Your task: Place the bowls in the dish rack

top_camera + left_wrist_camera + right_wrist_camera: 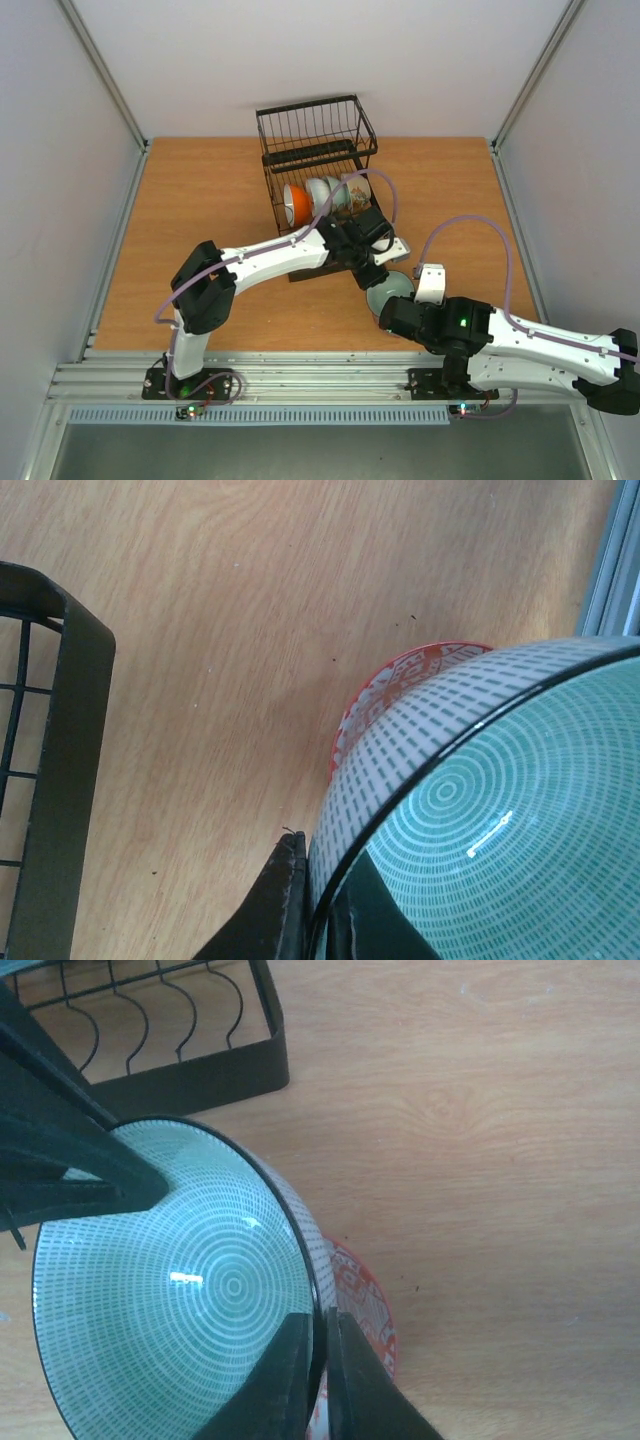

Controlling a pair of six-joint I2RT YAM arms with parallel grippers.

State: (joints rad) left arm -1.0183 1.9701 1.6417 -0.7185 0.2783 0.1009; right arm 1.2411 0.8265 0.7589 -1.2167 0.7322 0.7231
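Both the right gripper (318, 1380) and the left gripper (315, 910) are clamped on the rim of the green bowl (180, 1280), tilted over a red bowl (365, 1305) on the surface (480, 1110). The dish rack (200, 1075) lies just beyond the bowl, on the left arm's side; a handover to that arm appears under way.

You see a tilted green bowl (180, 1290) at lower left, a red bowl (365, 1310) behind it, the rack (200, 1070) upper left.
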